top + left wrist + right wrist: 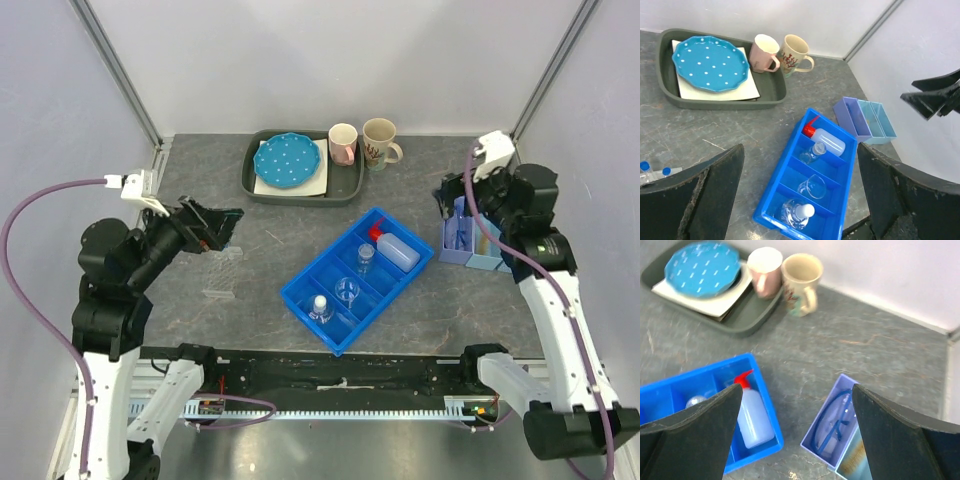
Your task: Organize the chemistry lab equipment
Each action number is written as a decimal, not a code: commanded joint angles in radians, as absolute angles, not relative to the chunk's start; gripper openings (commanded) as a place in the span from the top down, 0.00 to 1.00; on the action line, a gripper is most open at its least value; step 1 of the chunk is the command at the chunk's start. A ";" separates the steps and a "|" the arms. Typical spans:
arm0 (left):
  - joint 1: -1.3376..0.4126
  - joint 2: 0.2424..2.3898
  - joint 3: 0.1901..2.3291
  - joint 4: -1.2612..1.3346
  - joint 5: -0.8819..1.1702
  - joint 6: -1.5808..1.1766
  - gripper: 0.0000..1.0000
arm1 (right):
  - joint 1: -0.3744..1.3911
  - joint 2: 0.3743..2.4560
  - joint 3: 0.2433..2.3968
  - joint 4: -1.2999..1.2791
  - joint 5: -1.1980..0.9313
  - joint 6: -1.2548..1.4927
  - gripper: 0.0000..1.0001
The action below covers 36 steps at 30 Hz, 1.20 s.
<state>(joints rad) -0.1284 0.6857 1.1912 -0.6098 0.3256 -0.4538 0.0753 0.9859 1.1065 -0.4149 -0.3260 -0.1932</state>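
- Right gripper (796, 410): fingers spread wide, empty. Just under it, a lilac bin (814, 424) holds the safety glasses (840, 426).
- Left gripper (213, 232): spread, empty. Two blue-capped vials (655, 172) lie loose by its left finger.
- Ahead of it, the blue divided tray (781, 167) holds a squeeze bottle (830, 141), flask (814, 151), beaker (812, 187) and capped bottle (796, 214).
- Farthest: a grey tray (670, 97) with a dotted plate (710, 62) and a mug, and another mug (782, 54) beside it.

This is a robot test cell done up as a lab bench. Plain white panel walls (350, 60) on bare aluminium corner posts (120, 70) box in a grey marbled tabletop (250, 270). The left robot arm (115, 255) and the right robot arm (560, 300) are bolted at its near edge by a slotted white cable duct (340, 408). A blue plastic compartment tray (318, 262) holds a white squeeze bottle with red nozzle (395, 250) and small clear glass vessels (347, 291), which gives it the chemistry look.
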 commanded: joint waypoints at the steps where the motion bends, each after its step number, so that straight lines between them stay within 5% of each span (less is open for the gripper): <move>1: -0.124 0.663 1.229 -0.710 0.410 -0.471 0.00 | 0.075 0.911 1.228 -0.471 -0.046 -0.003 0.02; 36: -0.126 0.535 1.339 -0.853 0.351 -0.396 0.00 | 0.074 0.831 1.310 -0.597 0.095 0.078 0.02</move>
